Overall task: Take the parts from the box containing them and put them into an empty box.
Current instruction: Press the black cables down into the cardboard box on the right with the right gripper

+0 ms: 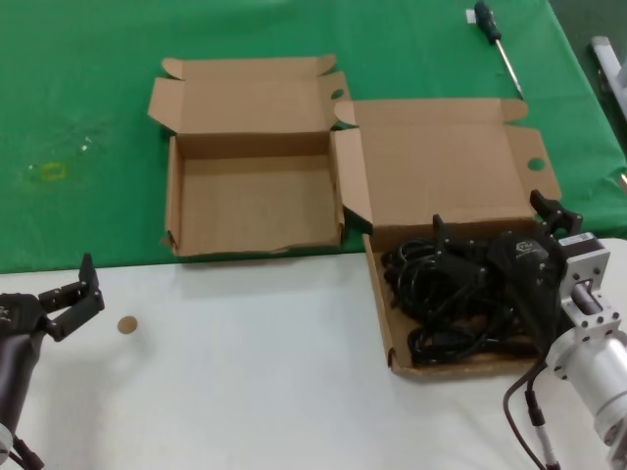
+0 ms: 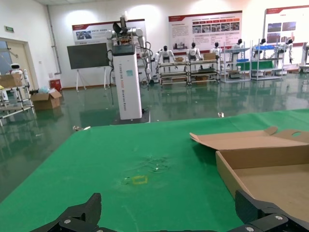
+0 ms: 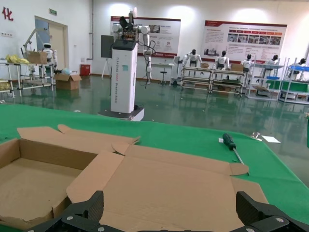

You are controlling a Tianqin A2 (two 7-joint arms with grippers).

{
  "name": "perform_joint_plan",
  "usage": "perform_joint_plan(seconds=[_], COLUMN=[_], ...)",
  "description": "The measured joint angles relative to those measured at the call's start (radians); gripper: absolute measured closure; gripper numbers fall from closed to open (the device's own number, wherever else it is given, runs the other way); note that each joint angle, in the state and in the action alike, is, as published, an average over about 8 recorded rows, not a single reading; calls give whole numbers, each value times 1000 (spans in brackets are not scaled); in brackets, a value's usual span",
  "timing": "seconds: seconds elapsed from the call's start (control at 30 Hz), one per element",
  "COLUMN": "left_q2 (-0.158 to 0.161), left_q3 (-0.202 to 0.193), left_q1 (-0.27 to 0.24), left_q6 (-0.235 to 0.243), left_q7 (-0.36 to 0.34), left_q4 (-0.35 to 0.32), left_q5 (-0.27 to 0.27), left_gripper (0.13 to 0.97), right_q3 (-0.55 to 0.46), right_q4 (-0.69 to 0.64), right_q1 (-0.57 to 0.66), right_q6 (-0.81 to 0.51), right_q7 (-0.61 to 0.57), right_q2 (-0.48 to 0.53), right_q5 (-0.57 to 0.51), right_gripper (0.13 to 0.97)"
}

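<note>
The black power cables (image 1: 446,294) lie coiled in the tray of the larger brown box (image 1: 384,318) at the right; its tall lid (image 1: 441,171) stands open behind. My right gripper (image 1: 495,223) is open over the back of the cables, holding nothing. In the right wrist view the right gripper (image 3: 169,200) faces the lid (image 3: 183,183), and the cables are hidden. The smaller empty box (image 1: 255,201) with a ragged front rim sits to the left; it also shows in the right wrist view (image 3: 29,183) and the left wrist view (image 2: 270,179). My left gripper (image 1: 69,289) is open and idle at the near left.
A green cloth (image 1: 88,117) covers the far table, and a white surface (image 1: 245,372) lies in front. A screwdriver (image 1: 487,18) lies at the back right. A small brown disc (image 1: 127,325) sits near my left gripper. A yellow mark (image 1: 54,171) is on the cloth.
</note>
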Motion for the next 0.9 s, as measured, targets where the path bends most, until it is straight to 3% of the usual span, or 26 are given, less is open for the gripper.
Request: perform_joint_plan(seconds=[0.9], left_q2=[0], left_q3=[0], left_q1=[0], left_q6=[0], left_q7=[0], left_q4=[0], left_q5=[0], left_gripper=[147], right_q3=[-2], right_q4=[0], right_q1=[0], right_q6=[1], right_q7=[1], right_q2=[2], right_q5=[1], right_gripper=[129])
